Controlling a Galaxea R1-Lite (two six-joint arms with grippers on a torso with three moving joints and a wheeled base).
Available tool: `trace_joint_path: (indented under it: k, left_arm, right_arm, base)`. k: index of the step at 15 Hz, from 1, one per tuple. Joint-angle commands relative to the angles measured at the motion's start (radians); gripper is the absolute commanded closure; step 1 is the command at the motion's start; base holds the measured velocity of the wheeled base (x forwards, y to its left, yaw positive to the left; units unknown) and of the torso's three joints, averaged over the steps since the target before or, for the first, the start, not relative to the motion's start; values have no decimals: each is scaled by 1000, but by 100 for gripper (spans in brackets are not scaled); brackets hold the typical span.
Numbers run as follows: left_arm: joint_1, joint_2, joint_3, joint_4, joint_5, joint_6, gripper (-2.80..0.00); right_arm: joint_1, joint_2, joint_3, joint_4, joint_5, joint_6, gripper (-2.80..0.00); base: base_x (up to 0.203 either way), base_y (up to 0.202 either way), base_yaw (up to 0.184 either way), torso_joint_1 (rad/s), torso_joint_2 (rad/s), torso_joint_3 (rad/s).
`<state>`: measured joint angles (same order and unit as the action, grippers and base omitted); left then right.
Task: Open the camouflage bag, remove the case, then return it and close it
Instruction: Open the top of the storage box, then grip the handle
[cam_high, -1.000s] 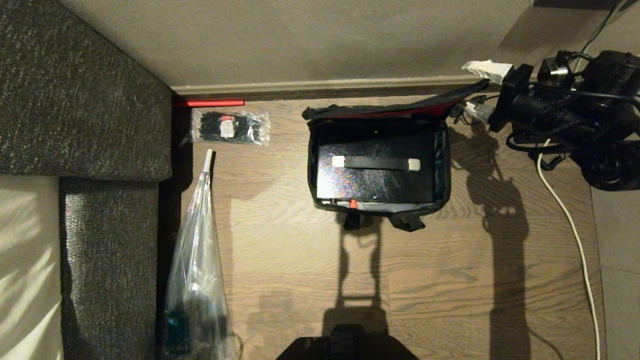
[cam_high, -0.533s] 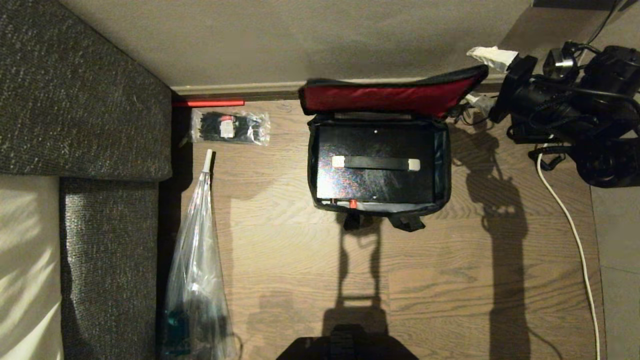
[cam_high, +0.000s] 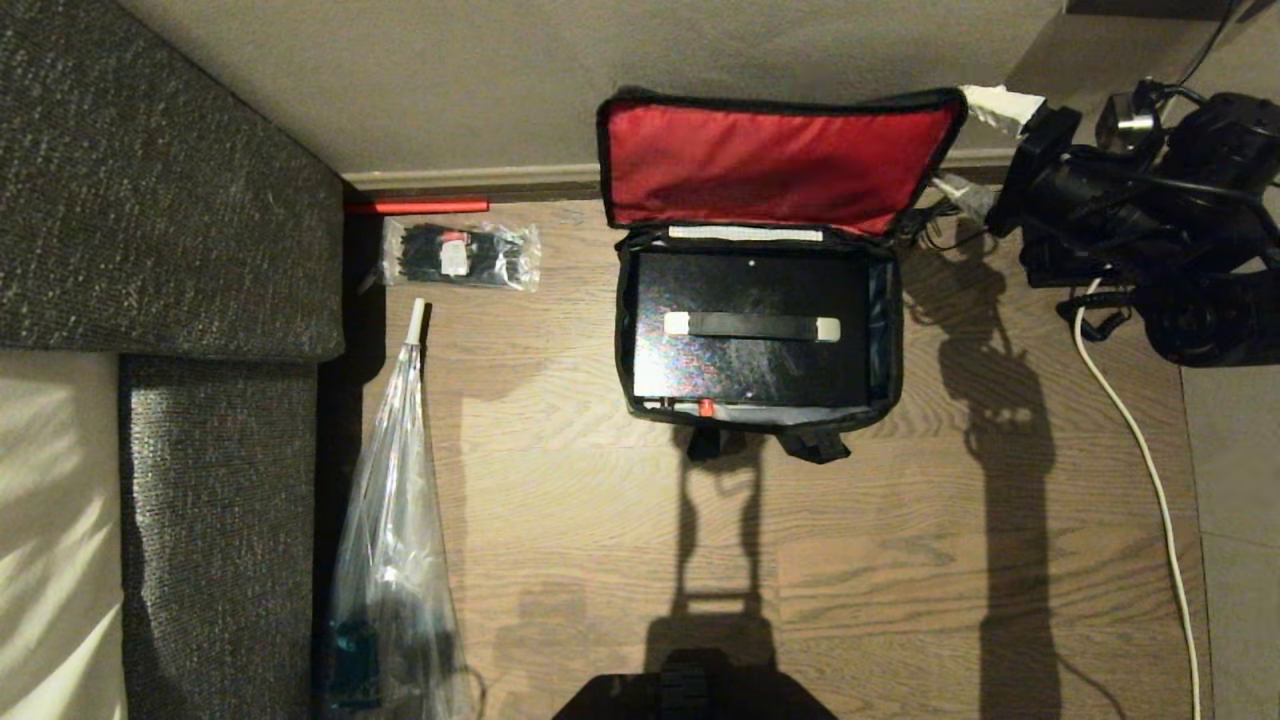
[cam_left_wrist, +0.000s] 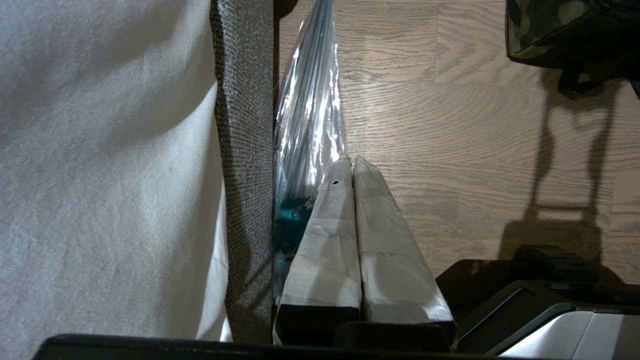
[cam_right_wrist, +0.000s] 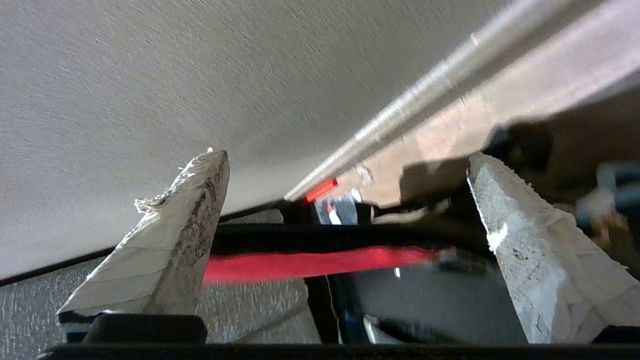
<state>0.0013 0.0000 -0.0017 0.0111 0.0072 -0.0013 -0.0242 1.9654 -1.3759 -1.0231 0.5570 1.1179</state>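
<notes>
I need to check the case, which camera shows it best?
The head view: the case lies flat in the open camouflage bag, its whole top visible. The right wrist view gives only a blurred dark glimpse; the left wrist view shows just the bag's corner.

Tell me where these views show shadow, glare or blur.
Head view: long robot shadows cross the wooden floor; speckled sheen on the case. Left wrist view: glare on the clear plastic bag. Right wrist view: motion blur smears the camouflage bag.

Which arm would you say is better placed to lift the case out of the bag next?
Right. The right gripper is open beside the bag, near the case. The left gripper is shut, far off by the sofa.
</notes>
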Motion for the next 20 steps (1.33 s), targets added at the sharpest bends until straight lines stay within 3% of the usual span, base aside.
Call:
trace_joint_path:
  k: [1, 3, 5, 6, 10, 12, 13, 15, 17, 20]
  left_arm:
    - [0, -1, 0, 0, 0, 0, 0]
    - [0, -2, 0, 0, 0, 0, 0]
    - [0, -2, 0, 0, 0, 0, 0]
    - [0, -2, 0, 0, 0, 0, 0]
    - [0, -2, 0, 0, 0, 0, 0]
    - [0, -2, 0, 0, 0, 0, 0]
    - [0, -2, 0, 0, 0, 0, 0]
    - [0, -2, 0, 0, 0, 0, 0]
    - [0, -2, 0, 0, 0, 0, 0]
    - [0, -2, 0, 0, 0, 0, 0]
  right_arm:
    - [-21, 46, -22, -78, 3, 5, -280]
    - [-51, 68, -22, -148, 13, 3, -280]
    - [-78, 64, -2, -138, 22, 4, -280]
    - [-81, 53, 18, -135, 22, 4, 0]
    - [-81, -94, 183, -34, 72, -16, 0]
    - [-80, -227, 340, 45, 99, -106, 0]
    - [-80, -302, 437, 95, 109, -210, 0]
    - [-80, -464, 640, 226, 120, -493, 0]
    - [-80, -658, 778, 429, 115, -764, 0]
    - [-77, -964, 902, 717, -10, -980, 0]
  base:
    - [0, 0, 0, 0, 0, 0]
    - [0, 0, 0, 0, 0, 0]
    - [0, 0, 0, 0, 0, 0]
    - [0, 0, 0, 0, 0, 0]
    - [0, 0, 0, 0, 0, 0]
    - [0, 0, 0, 0, 0, 0]
    - [0, 0, 0, 0, 0, 0]
    - [0, 0, 0, 0, 0, 0]
    - [0, 0, 0, 0, 0, 0]
    - [0, 0, 0, 0, 0, 0]
